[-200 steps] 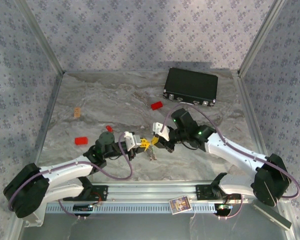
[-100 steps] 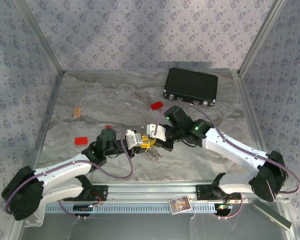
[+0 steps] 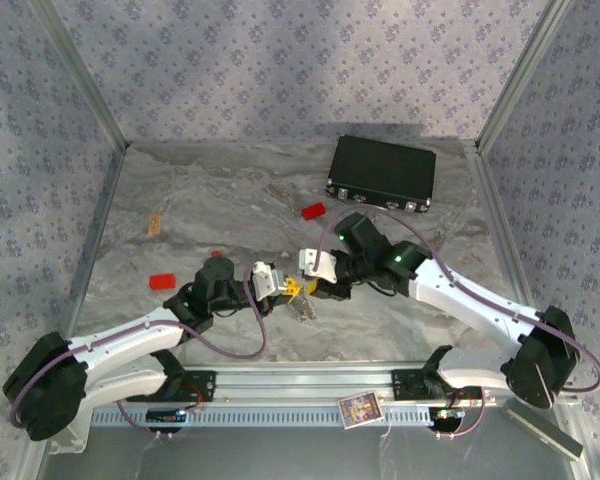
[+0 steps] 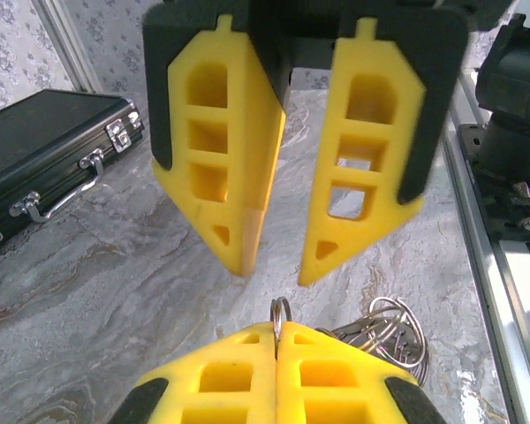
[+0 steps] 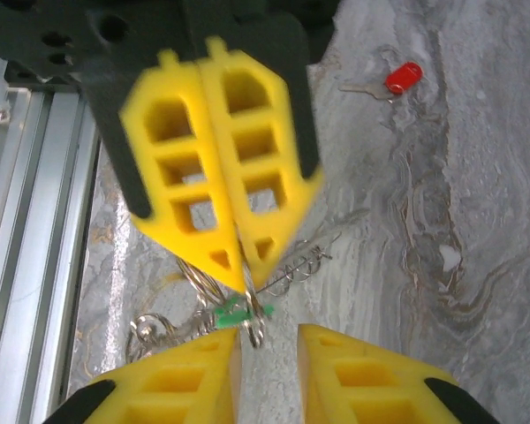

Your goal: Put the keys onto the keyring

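Note:
My left gripper [image 4: 278, 329] is shut on the thin silvery keyring [image 4: 281, 311], whose edge pokes up between the yellow fingertips. Facing it, my right gripper [image 5: 269, 331] stands open, its jaws apart on either side of the ring's lower end [image 5: 258, 325]. The green key [image 5: 232, 314] hangs at the ring just off the right gripper's left finger; whether it is threaded I cannot tell. A bundle of wire rings [image 4: 387, 331] lies on the table beside them. The red key [image 5: 402, 77] lies apart on the marble. From above, both grippers [image 3: 292, 290] [image 3: 310, 283] meet mid-table.
A black case [image 3: 382, 172] lies at the back right. Two red blocks [image 3: 162, 281] [image 3: 313, 211] and a small tan piece [image 3: 155, 225] sit on the marble. An aluminium rail [image 3: 300, 385] runs along the near edge, with a card [image 3: 360, 409] on it.
My right gripper was shut and has opened, drawing slightly back to the right. The left gripper loosened briefly and is shut again on the ring.

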Available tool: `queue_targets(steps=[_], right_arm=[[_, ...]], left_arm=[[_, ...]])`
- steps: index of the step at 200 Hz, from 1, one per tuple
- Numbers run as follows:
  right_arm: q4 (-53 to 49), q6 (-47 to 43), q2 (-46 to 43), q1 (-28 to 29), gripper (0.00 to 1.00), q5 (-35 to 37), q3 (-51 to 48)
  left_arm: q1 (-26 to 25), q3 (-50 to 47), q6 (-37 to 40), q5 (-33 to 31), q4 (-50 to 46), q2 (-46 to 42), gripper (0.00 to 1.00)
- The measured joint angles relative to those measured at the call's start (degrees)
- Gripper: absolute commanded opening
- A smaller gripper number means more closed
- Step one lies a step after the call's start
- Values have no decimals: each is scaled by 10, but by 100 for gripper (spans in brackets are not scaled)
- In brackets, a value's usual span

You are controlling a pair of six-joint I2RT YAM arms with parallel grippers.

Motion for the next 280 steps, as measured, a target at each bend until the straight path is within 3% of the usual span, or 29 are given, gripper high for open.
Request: queue_targets(steps=[63,106,140,238,255,280], right_arm=[[72,62,-7,-14,25,-39,-64],[92,76,-7,-19,16,-57,-67],[93,75,0,-23,0,-69,-67],[87,64,48,-27,0,-99,-42],[82,62,46,-30,18,-99,-42],[79,59,26,-40,28,-96,-47]], left_arm=[[0,-38,-24,-7,70,-2,0],[0,-40,-32,-7,92,-2,0],[0,-41,-33,-7,99,-2,0],[0,-48,-37,9,110,-3,0],[0,-48,-37,9,110,-3,0],[0,-48,-37,9,111,-3,0]])
